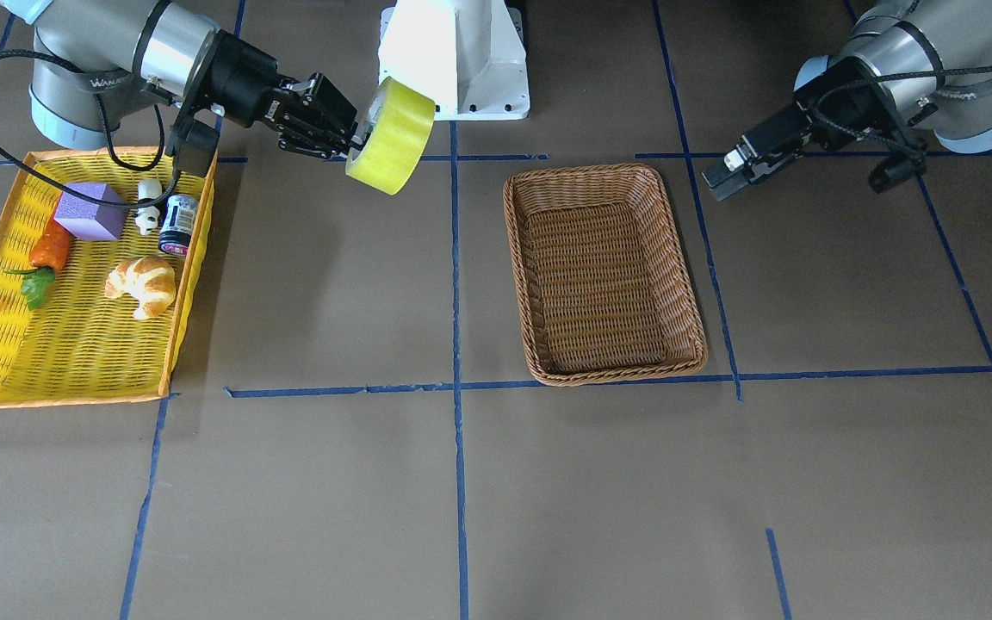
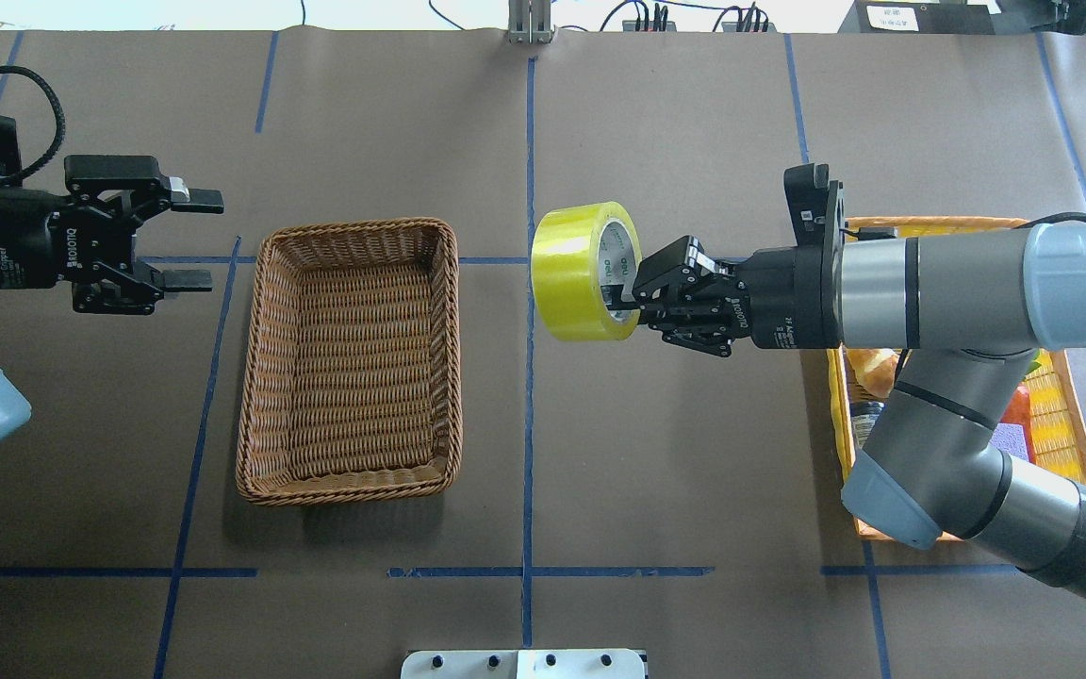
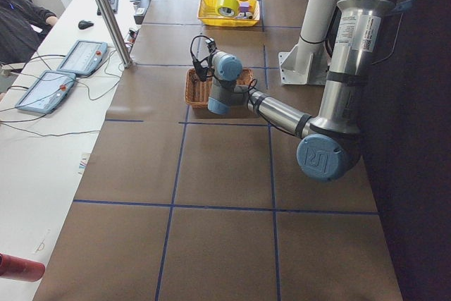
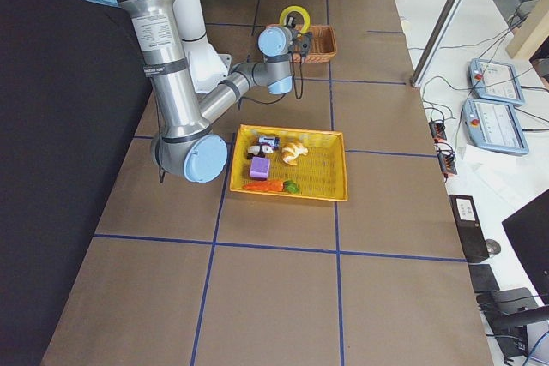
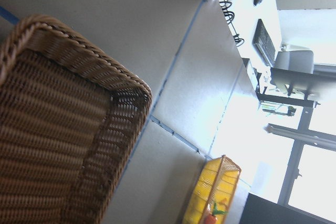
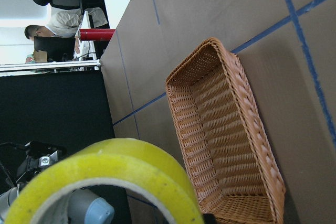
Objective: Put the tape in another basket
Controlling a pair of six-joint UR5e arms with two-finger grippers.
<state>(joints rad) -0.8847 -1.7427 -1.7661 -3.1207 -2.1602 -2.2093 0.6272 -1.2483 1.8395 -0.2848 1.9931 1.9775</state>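
Note:
The tape point(image 1: 393, 138), a wide yellow roll with a pale core, hangs in the air above the bare table, tilted on edge. My right gripper point(image 2: 620, 300) is shut on the tape point(image 2: 576, 273), one finger inside the core and one outside the wall. The roll is between the brown wicker basket point(image 2: 354, 226) and the yellow tray, clear of both. The wicker basket point(image 1: 582, 170) holds nothing. My left gripper point(image 2: 194, 239) is open and holds nothing, hovering just beyond the basket's outer long side. The right wrist view has the tape point(image 6: 105, 177) close up and the basket point(image 6: 241, 82) beyond it.
A yellow tray point(image 1: 74, 344) with an orange rim lies under my right arm. It holds a croissant point(image 1: 143, 284), a purple cube point(image 1: 89, 211), a carrot point(image 1: 50, 245), a small can point(image 1: 177, 224) and a small figure. The robot's white base point(image 1: 457, 60) stands at the back.

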